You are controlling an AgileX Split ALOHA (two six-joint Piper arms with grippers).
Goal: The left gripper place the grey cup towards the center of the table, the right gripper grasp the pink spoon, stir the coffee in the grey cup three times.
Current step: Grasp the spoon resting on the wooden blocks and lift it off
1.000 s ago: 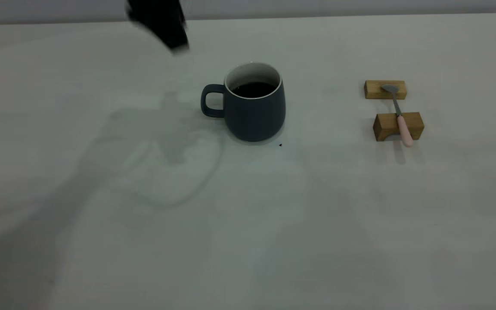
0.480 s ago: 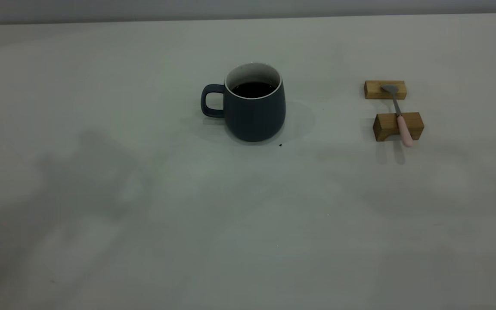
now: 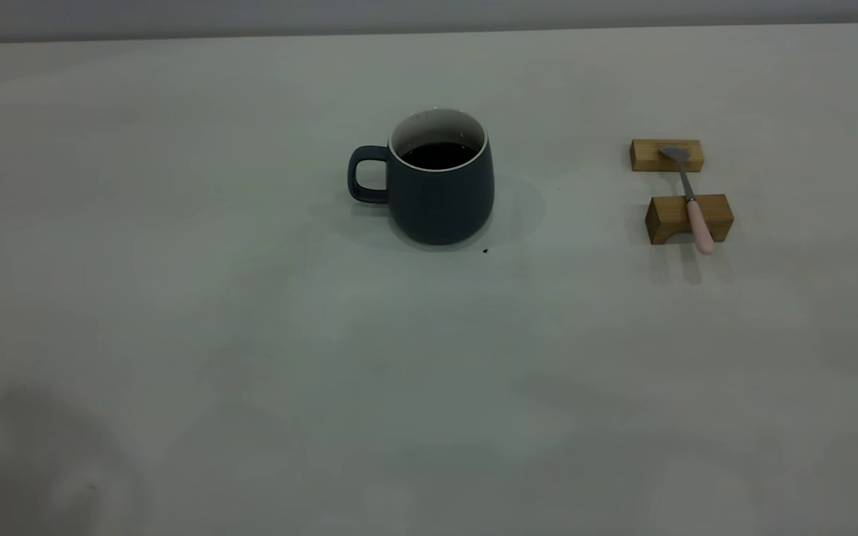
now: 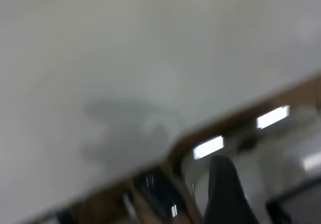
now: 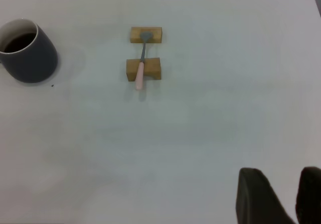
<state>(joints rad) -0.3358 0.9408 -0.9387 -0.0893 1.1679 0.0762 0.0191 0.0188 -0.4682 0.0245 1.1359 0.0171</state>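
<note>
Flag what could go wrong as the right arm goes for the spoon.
The spoon only bridges two wooden blocks; a nudge could roll it off or shift the blocks. Its handle overhangs the near block, so pressing down there may tip it. The cup holds coffee fairly high, so stirring hard could slop it. The right gripper looks open, well away from the spoon.

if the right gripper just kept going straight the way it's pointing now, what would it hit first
Probably bare table. In the right wrist view the right gripper, jaws apart, points across open surface. The pink spoon on its wooden blocks lies off that line, though depth is uncertain.
</note>
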